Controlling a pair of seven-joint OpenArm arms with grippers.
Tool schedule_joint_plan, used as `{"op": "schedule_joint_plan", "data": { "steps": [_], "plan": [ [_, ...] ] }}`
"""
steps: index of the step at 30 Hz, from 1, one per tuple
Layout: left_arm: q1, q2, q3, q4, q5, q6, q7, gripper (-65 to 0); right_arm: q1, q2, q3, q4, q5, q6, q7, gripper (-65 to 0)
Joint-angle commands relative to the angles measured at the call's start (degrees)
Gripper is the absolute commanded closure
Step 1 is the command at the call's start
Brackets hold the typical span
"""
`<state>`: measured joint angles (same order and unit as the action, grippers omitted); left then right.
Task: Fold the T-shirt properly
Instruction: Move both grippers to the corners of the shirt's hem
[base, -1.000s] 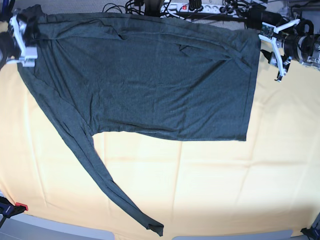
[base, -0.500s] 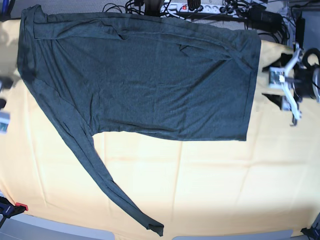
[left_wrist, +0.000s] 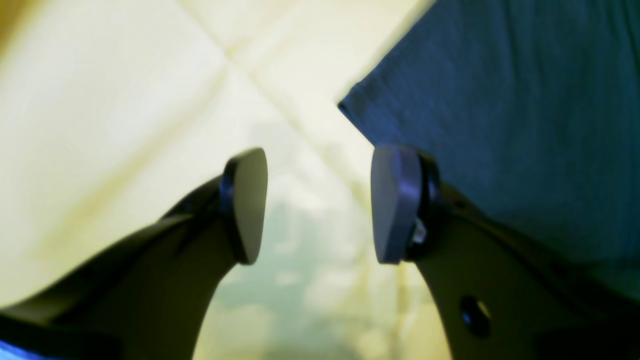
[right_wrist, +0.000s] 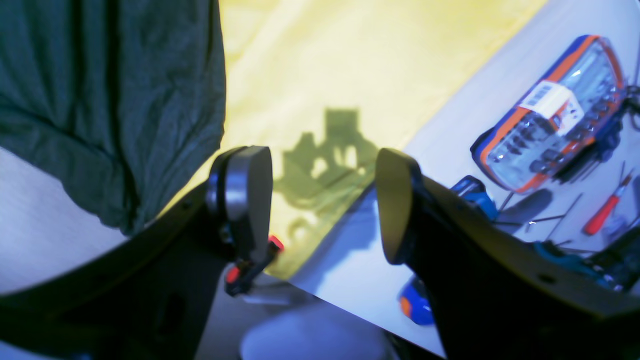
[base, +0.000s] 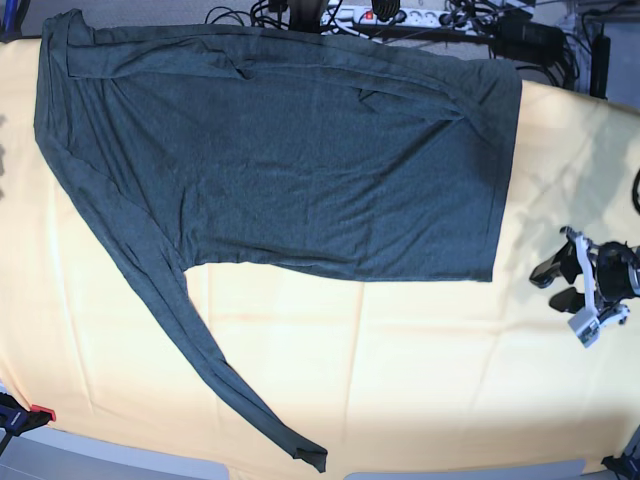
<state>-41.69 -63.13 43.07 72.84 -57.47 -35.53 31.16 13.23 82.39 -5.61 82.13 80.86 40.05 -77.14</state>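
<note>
The tabletop (base: 420, 390) wears a pale yellow tablecloth (base: 400, 350), and the T-shirt (base: 290, 160) lies flat across its far half, one long sleeve (base: 190, 340) trailing toward the middle of the near edge. My left gripper (base: 557, 283) hangs over the right edge, just beside the shirt's hem corner, jaws wide apart and holding nothing. My right gripper (right_wrist: 322, 200), out past the left edge beside the shirt's bunched cloth, also stands open and empty
</note>
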Motion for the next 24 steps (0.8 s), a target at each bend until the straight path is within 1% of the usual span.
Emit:
{"op": "schedule_joint_plan", "data": {
  "steps": [1, 4, 6, 8, 11, 14, 17, 21, 24],
  "plan": [
    [-1.7, 0.9, -2.7, -3.1, -3.9, -1.1, -0.2, -33.8, 1.0, 2.1, 0.8, -1.0, -0.4, -0.1, 0.3, -34.9],
    [-1.7, 6.3, -6.8, -13.3, -10.3, -4.2, 3.3, -33.8, 1.0, 2.1, 0.8, -3.6, -0.4, -0.1, 0.5, -34.9],
    [-1.7, 9.2, -8.6, -19.2, -12.9, -4.5, 4.6, -33.8, 1.0, 2.1, 0.8, -4.9, -0.4, -0.1, 0.5, -34.9],
    [-1.7, 11.8, -9.8, -24.3, -13.8, -4.5, 4.9, -33.8, 1.1, 2.1, 0.8, -5.8, -0.4, -0.1, 0.5, -34.9],
    [-1.7, 14.5, -10.2, -29.7, -14.7, -4.5, 5.2, -33.8, 1.0, 2.1, 0.8, -6.0, -0.4, -0.1, 0.5, -34.9],
    [-1.6, 15.8, -10.2, -31.8, -16.4, -4.5, 7.8, -33.8, 1.1, 2.1, 0.8, -6.0, -0.4, -0.1, 1.1, -34.9],
    [-1.5, 16.5, -10.2, -32.1, -16.5, -4.5, 9.8, -33.8, 1.1, 2.1, 0.8, -6.0, -0.4, -0.1, 1.1, -34.9],
    [-0.6, 17.3, -10.2, -32.1, -16.5, -4.5, 11.9, -33.8, 1.1, 2.1, 0.8, -6.0, -0.4, -0.1, 1.1, -34.9],
    [0.7, 18.0, -10.2, -32.1, -16.5, -4.5, 12.2, -33.8, 1.1, 2.0, 0.8, -6.0, -0.4, -0.1, 1.5, -34.9]
  ]
}}
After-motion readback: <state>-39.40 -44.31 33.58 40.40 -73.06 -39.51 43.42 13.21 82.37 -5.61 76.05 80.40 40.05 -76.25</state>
